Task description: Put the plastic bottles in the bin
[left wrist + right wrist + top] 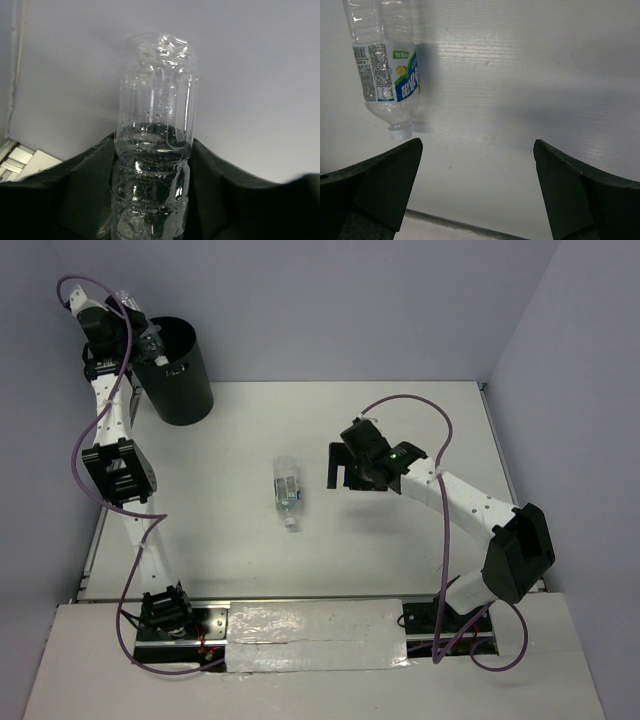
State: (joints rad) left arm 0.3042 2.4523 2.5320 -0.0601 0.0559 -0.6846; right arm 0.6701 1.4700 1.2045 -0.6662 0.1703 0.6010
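Observation:
My left gripper [138,336] is shut on a clear, crinkly plastic bottle [152,341] and holds it over the left rim of the tall black bin [182,375]. In the left wrist view the bottle [154,150] stands between my dark fingers [82,185], its base pointing away toward the wall. A second clear bottle with a bluish label [287,490] lies on the table's middle; it also shows in the right wrist view [385,65], cap toward me. My right gripper [338,466] is open and empty, just right of that bottle. A third bottle is not in view.
White table [400,540] bounded by pale walls behind and to the right. Purple cables loop from both arms. A foil-taped strip [310,635] runs along the near edge between the arm bases.

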